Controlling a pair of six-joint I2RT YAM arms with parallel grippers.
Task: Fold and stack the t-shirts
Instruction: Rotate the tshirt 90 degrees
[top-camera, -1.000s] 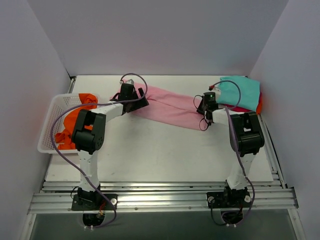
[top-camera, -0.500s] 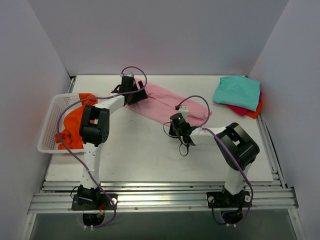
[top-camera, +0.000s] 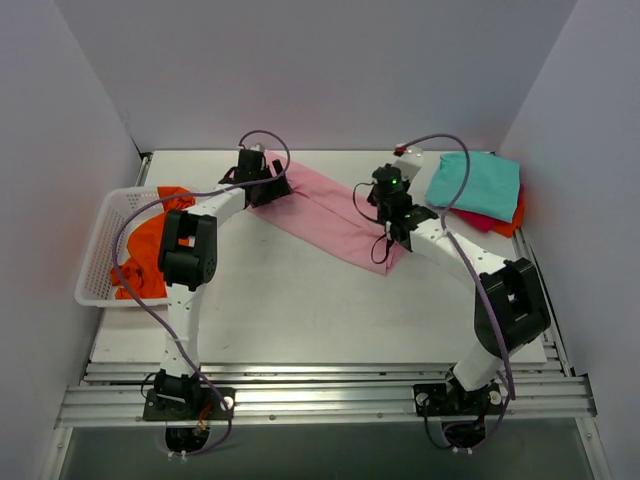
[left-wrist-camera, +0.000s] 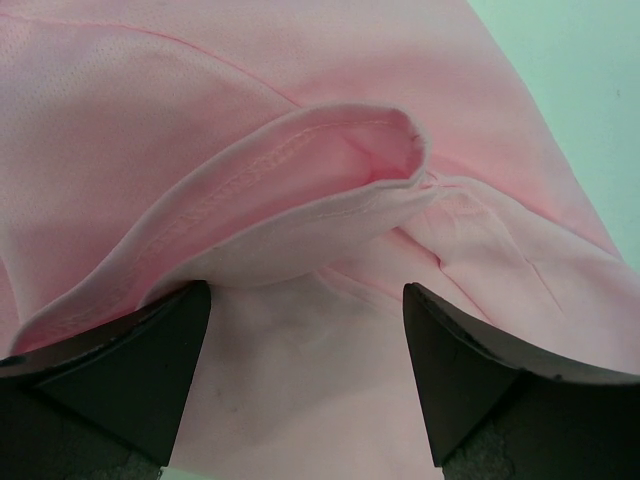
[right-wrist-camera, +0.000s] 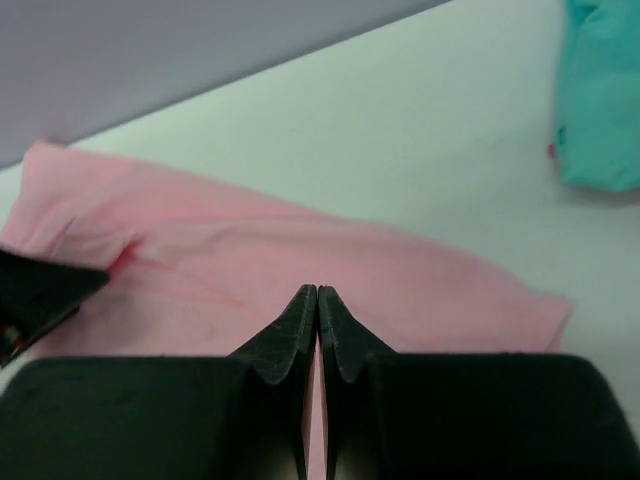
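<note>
The light pink t-shirt (top-camera: 330, 215) lies as a long folded strip slanting across the table's back middle. My left gripper (top-camera: 275, 188) is open at its back-left end. In the left wrist view a pink hem fold (left-wrist-camera: 300, 200) lies between the wide-apart fingers (left-wrist-camera: 150, 370). My right gripper (top-camera: 380, 200) hovers over the strip's right part, jaws shut tip to tip (right-wrist-camera: 318, 290); the pink cloth (right-wrist-camera: 300, 240) lies flat beyond them. The teal t-shirt (top-camera: 478, 185) lies folded at the back right on the red one (top-camera: 475, 220). The orange t-shirt (top-camera: 150, 245) is in the basket.
A white mesh basket (top-camera: 95, 260) stands at the left edge. The teal shirt's corner shows at the right of the right wrist view (right-wrist-camera: 605, 100). Grey walls close in the back and sides. Purple cables loop over both arms.
My right gripper left the teal stack, swung to the table's middle, then rose over the pink strip. The strip's right end now lies shorter. My left gripper shifted slightly back.
</note>
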